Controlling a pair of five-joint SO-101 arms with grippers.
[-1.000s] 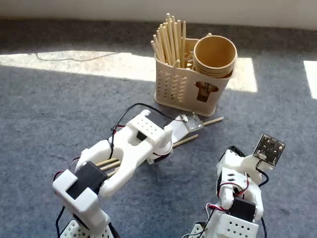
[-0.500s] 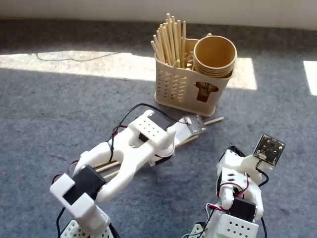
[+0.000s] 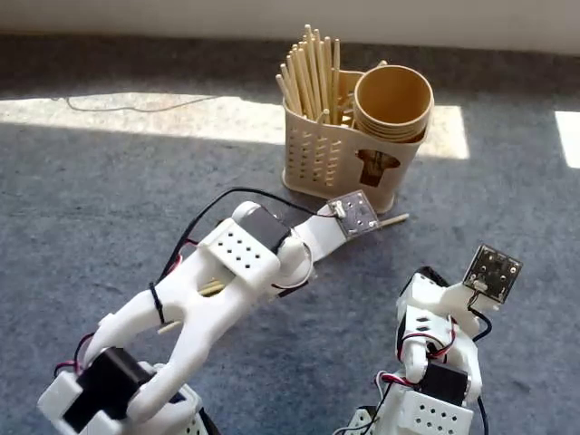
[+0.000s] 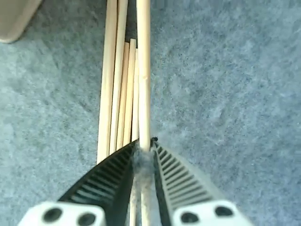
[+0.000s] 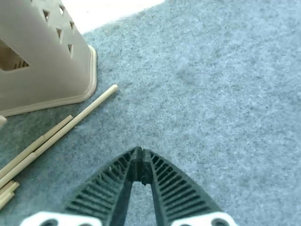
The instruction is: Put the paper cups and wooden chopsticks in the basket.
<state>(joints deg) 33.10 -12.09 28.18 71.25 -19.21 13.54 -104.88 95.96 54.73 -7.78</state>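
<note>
Wooden chopsticks (image 5: 89,108) flat beside the basket (image 5: 47,56) edge, carpet (image 5: 211,70) around.

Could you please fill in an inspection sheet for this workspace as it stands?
Surface: grey carpet, sunlit strip at the back.
Job's things: basket upright, holding stacked paper cups and upright chopsticks; loose chopsticks lie on the carpet beside it.
Clutter: nothing seen.
Pincers: left pincer shut on one chopstick; right pincer shut, empty, above bare carpet.
Cables: black cable on the left arm; thin cord on the carpet.
Surroundings: pale wall behind.
</note>
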